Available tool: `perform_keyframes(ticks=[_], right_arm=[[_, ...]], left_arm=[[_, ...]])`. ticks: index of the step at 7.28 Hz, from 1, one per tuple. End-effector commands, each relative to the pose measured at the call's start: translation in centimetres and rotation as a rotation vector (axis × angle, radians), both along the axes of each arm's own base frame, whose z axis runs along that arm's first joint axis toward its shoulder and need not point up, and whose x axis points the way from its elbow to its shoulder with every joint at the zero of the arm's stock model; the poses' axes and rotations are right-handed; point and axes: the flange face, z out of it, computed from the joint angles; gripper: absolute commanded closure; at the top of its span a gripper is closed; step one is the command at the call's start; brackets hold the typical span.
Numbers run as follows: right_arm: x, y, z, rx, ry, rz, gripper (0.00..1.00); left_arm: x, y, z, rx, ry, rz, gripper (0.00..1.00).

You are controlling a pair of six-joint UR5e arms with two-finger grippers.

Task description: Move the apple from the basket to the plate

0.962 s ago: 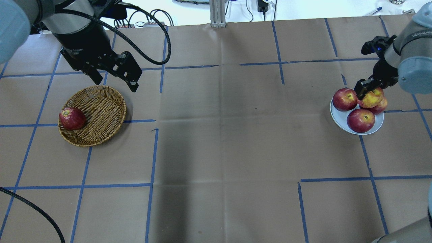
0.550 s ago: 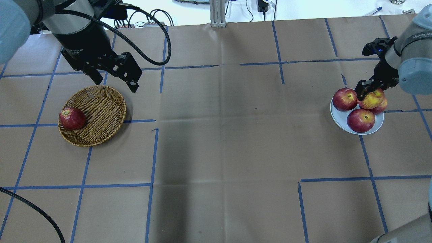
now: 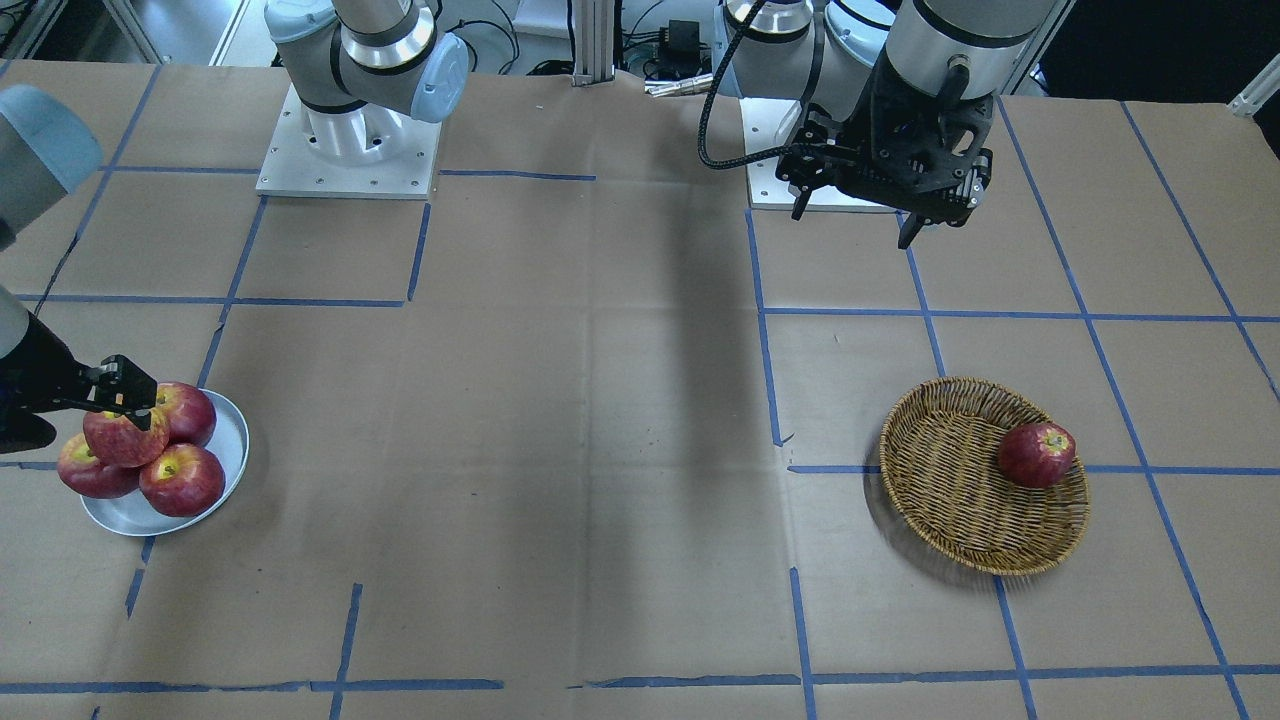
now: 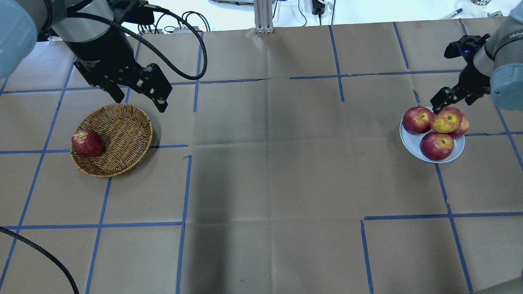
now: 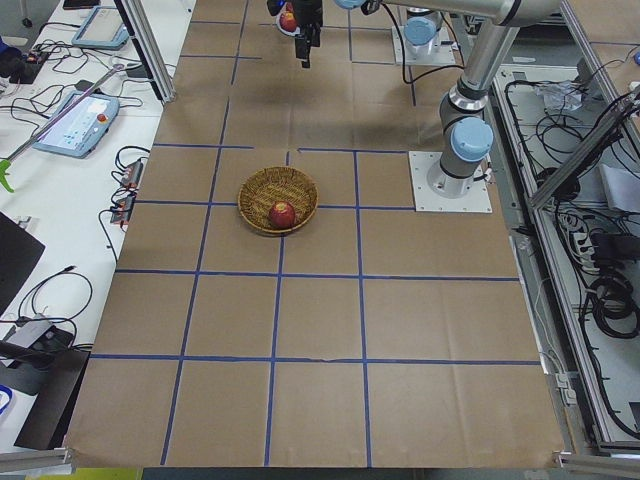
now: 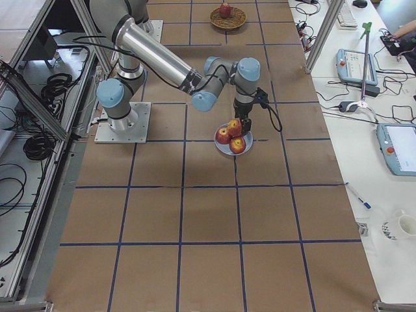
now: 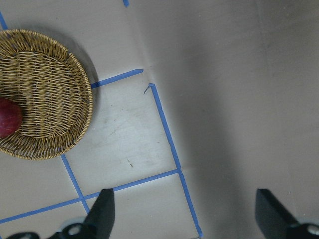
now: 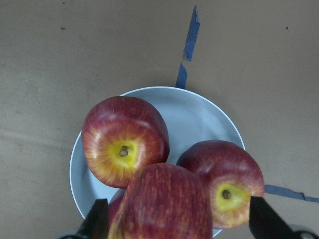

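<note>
mostly brown paper table (image 4: 261,163), blue tape lines (image 4: 102,224); basket (image 4: 122,130) and plate (image 4: 410,141) with apple (image 4: 447,121) well apart at opposite ends; left gripper (image 4: 141,104) and right gripper (image 4: 451,105) hover, jaws spread, holding nothing.

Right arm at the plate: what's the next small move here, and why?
Probably lift the right gripper straight up. Its fingers are open on either side of the apple, which sits on top of three other apples on the plate. A sideways move might knock that perched apple off, so a vertical retreat looks safest.
</note>
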Motion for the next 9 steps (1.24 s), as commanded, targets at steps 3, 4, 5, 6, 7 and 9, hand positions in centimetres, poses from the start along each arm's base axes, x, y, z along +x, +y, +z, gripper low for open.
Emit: perform_keyframes(ticks=[3,4,5,6,7,9], right_arm=[[13.1,3.1,11.9,0.047,-0.031,-0.160,0.00],[17.8,4.5,14.0,0.092,-0.031,-0.206,0.00],[21.7,6.4,15.2,0.116,-0.028,-0.229,0.00],[23.7,7.7,15.7,0.114,-0.026,-0.198,0.00],[23.7,8.4,16.3,0.103,-0.025,-0.196,0.00],[23.5,8.2,16.1,0.103,-0.027,-0.190,0.00]], left_arm=[[0.1,0.0,-0.1,0.001,0.001,-0.015,0.01],[0.1,0.0,0.0,0.000,0.001,-0.015,0.01],[0.1,0.0,0.0,0.000,0.001,-0.015,0.01],[0.1,0.0,0.0,0.000,0.001,-0.017,0.01],[0.0,0.0,0.0,0.000,0.001,-0.018,0.01],[0.0,0.0,-0.1,0.001,0.001,-0.018,0.01]])
